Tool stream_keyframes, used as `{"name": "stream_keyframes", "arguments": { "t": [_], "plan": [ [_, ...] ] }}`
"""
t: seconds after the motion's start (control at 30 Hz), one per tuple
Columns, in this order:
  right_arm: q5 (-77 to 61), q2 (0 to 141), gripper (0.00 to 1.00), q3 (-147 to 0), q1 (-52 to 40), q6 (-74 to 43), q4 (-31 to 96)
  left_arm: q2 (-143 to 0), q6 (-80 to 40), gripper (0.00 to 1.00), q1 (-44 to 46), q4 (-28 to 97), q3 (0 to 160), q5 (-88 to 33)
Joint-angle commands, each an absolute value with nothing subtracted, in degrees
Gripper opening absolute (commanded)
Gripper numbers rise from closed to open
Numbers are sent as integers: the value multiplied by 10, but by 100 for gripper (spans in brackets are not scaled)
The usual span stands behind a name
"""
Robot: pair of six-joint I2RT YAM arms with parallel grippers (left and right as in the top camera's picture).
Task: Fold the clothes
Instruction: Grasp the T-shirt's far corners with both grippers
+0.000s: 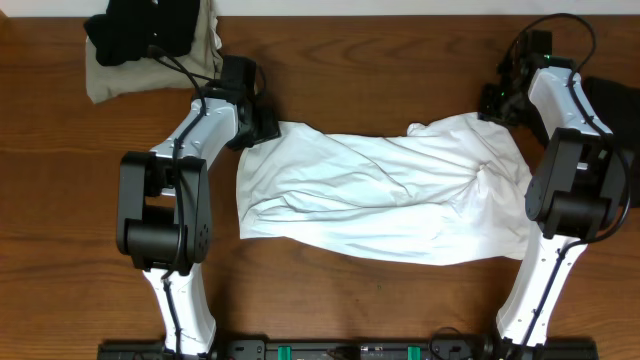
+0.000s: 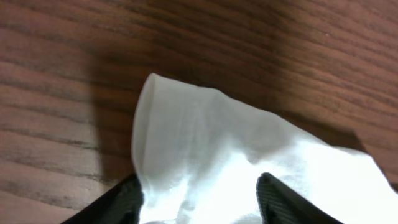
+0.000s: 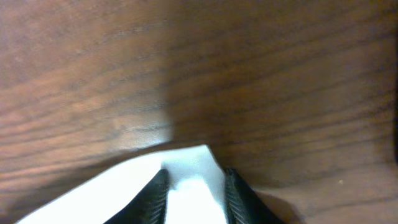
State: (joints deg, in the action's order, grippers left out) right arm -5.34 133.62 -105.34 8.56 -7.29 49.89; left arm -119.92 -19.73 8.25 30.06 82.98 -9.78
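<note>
A large white shirt point(image 1: 390, 195) lies spread and wrinkled across the middle of the wooden table. My left gripper point(image 1: 258, 128) is at its far left corner. In the left wrist view its fingers point(image 2: 124, 202) stand well apart on either side of that white corner point(image 2: 205, 137), so the gripper point(image 2: 199, 186) is open around the cloth. My right gripper point(image 1: 492, 105) is at the shirt's far right corner. In the right wrist view its gripper point(image 3: 194, 177) is narrow, with both fingers point(image 3: 155, 193) still apart around the tip of white cloth point(image 3: 193, 158).
A heap of black and khaki clothes point(image 1: 150, 40) sits at the far left corner of the table point(image 1: 60, 200), just behind the left arm. A black garment point(image 1: 615, 100) lies at the right edge beside the right arm.
</note>
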Motion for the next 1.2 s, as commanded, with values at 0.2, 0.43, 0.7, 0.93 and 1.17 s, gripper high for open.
{"name": "stream_keyframes", "arguments": {
  "t": [0.2, 0.43, 0.7, 0.93, 1.17],
  "plan": [
    [-30, 1351, 9, -1062, 76, -92, 497, -1212, -195, 34, 80, 298, 835, -99],
    [-30, 1351, 1, -1100, 76, -92, 526, -1205, -195, 6, 80, 295, 836, -99],
    [-35, 1346, 1, -1178, 76, -108, 608, -1167, -195, 6, 80, 297, 836, -99],
    [-43, 1341, 1, -1207, 76, -131, 679, -1125, -195, 6, 80, 338, 836, -99],
    [-64, 1333, 1, -1207, 77, -133, 719, -1117, -195, 6, 80, 387, 836, -99]
  ]
}}
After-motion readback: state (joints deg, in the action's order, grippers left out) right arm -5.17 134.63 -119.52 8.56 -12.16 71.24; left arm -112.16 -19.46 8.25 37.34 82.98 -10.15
